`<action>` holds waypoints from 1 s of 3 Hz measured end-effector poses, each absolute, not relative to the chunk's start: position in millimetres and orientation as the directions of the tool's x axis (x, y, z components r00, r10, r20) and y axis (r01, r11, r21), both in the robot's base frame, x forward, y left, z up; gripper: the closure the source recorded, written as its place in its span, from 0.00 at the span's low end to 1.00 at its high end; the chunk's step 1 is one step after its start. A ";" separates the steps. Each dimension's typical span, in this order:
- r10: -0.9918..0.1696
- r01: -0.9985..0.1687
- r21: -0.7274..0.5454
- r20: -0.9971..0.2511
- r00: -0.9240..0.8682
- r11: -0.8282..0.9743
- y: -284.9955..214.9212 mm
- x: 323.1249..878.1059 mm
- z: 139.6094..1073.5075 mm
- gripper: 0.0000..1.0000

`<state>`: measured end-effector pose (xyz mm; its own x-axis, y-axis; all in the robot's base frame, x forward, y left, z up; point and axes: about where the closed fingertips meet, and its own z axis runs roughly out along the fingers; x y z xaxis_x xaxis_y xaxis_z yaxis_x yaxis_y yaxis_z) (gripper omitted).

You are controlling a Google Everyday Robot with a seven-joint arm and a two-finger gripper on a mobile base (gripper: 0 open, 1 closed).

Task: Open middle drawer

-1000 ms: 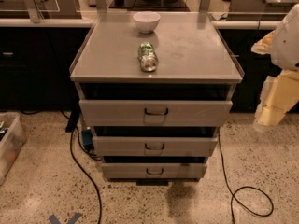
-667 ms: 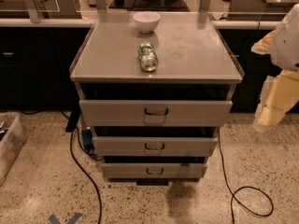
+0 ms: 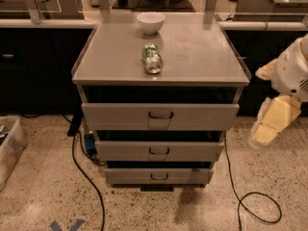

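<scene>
The grey cabinet has three drawers. The middle drawer [image 3: 159, 151] is the second one, a shallow plain front with a small dark loop handle [image 3: 159, 151] at its centre. It sits between the taller top drawer [image 3: 160, 116] and the lowest drawer [image 3: 159, 176]. My gripper [image 3: 269, 124], pale yellow below a white arm [image 3: 293, 73], hangs to the right of the cabinet. It is higher than the cabinet top and touches nothing.
A green can [image 3: 152, 58] lies on its side on the cabinet top [image 3: 202, 57], and a white bowl [image 3: 150, 22] stands behind it. Black cables [image 3: 255, 211] run over the speckled floor on both sides. A clear plastic bin [image 3: 8, 148] sits at left. Dark counters stand behind.
My gripper has moved slightly down and to the left, toward the cabinet's right side. The drawers, can and bowl have not moved.
</scene>
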<state>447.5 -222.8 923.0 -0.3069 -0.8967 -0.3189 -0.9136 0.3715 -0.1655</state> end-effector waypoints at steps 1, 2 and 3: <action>-0.825 -0.878 -0.067 -0.384 -0.415 0.473 -223.9 454.6 851.2 0.00; -0.825 -0.878 -0.067 -0.385 -0.415 0.473 -223.9 454.6 851.2 0.00; -0.812 -0.891 -0.066 -0.445 -0.378 0.450 -221.2 456.2 844.1 0.00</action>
<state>456.2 -221.2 844.1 -0.3776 -0.8122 -0.4447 -0.8905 0.4502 -0.0661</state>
